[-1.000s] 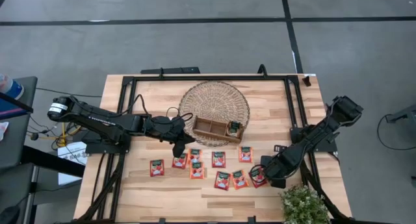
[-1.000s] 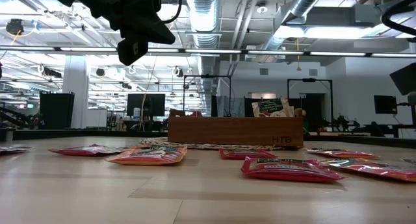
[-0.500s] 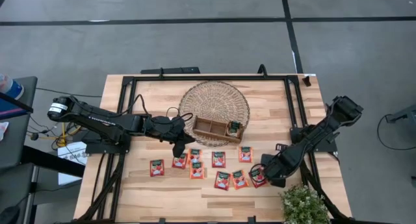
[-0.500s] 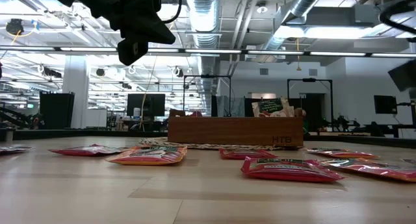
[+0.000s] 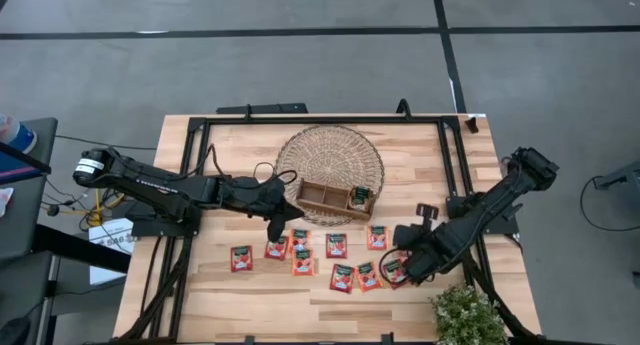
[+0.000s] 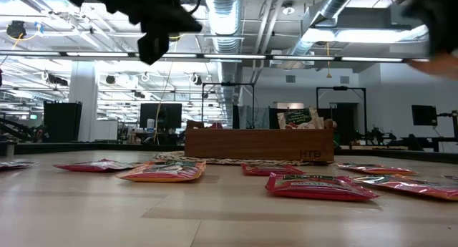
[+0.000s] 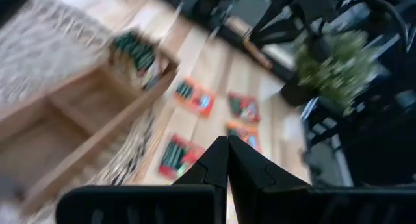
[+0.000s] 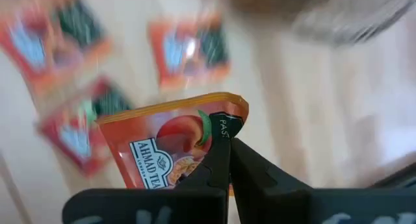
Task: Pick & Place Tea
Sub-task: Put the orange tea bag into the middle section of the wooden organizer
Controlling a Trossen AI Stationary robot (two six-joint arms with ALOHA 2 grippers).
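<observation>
Several red-orange tea sachets (image 5: 337,245) lie flat in two loose rows on the wooden table, in front of the brown divided tray (image 5: 322,196). The tray stands on a round wicker mat (image 5: 330,155) and has one green-topped sachet (image 5: 361,196) upright in its right compartment. My right gripper (image 8: 224,136) is at the right end of the near row, shut on one sachet (image 8: 169,149). My left gripper (image 5: 276,226) hangs shut and empty above the table, just left of the tray; it also shows in the low view (image 6: 154,43). My right gripper pinches the sachet between its two fingertips at an edge close to one corner (image 8: 221,117). The fingers come from above, slanting down. The sachet is lifted clear of the table, its printed face toward the wrist camera, with other sachets lying below it.
A black metal frame (image 5: 320,120) runs around the table. A potted green plant (image 5: 466,315) stands at the near right corner, close to my right arm. Bare wood lies along the near edge (image 5: 270,305) and at the far corners.
My right gripper has shut on a sachet beyond the right end of the near row and risen with it, tipping as it went; the sachet now hangs clear of the table. My left gripper has tipped up slightly in place.
</observation>
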